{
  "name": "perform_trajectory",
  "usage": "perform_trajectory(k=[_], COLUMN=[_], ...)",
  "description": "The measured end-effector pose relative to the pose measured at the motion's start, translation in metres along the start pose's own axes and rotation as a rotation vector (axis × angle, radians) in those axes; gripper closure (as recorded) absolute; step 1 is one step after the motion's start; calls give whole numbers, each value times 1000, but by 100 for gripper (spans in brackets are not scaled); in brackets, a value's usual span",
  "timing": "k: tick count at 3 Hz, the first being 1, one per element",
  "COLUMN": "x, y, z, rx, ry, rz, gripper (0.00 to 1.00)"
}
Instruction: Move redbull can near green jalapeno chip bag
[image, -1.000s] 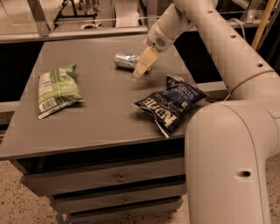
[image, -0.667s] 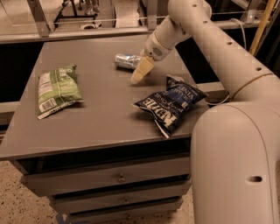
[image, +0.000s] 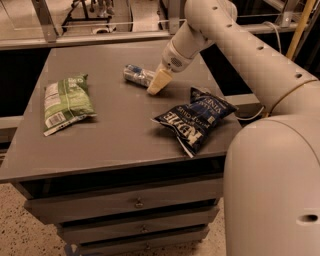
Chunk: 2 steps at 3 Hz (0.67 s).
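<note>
The redbull can (image: 137, 75) lies on its side on the grey table (image: 115, 135), towards the back middle. The green jalapeno chip bag (image: 66, 102) lies flat at the left of the table, its white label panel with barcode towards the front. My gripper (image: 156, 86) reaches down from the white arm and sits just right of the can, right beside its near end. I cannot tell whether it touches the can.
A dark blue chip bag (image: 196, 119) with white lettering lies at the right of the table, close to the front right edge. My large white arm body (image: 272, 185) fills the lower right. Drawers (image: 135, 202) run under the tabletop.
My gripper has moved a little to the left and down, closer to the can. The can has shifted a little to the left and turned slightly; both bags have not moved.
</note>
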<state>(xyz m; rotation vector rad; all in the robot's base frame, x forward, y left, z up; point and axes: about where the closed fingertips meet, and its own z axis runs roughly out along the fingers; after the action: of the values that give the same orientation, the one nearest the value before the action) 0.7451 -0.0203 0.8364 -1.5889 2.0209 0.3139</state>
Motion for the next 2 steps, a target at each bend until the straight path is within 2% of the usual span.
perform_trajectory(k=[1, 2], x=[-2, -2], y=[0, 0], z=[-2, -2], rx=[0, 0], ry=[0, 0], rz=[0, 0], gripper=[88, 100])
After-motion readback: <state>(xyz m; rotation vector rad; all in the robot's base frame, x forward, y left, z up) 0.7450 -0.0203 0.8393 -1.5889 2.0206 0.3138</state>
